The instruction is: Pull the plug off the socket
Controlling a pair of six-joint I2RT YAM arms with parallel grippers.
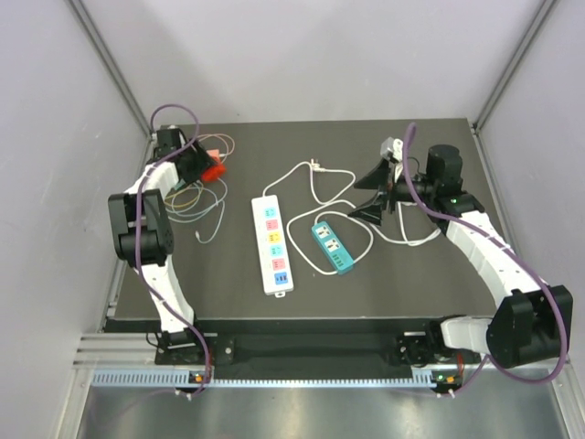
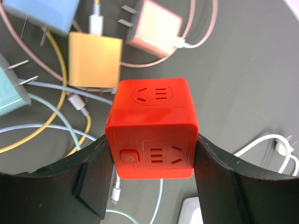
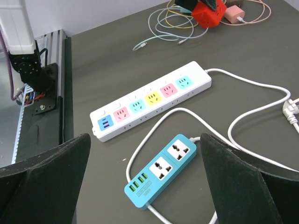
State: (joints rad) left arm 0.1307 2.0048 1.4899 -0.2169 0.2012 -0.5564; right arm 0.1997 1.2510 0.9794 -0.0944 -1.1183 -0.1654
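Observation:
My left gripper is shut on a red cube socket, one finger on each side face, at the table's back left. A yellow charger plug lies loose on the table, apart from the cube. The cube also shows in the right wrist view. My right gripper is open and empty, held above a teal power strip near the table's middle right.
A pink charger, a blue charger and a teal charger lie loose with tangled cables behind the cube. A white power strip lies mid-table, its white cord looping to the teal strip.

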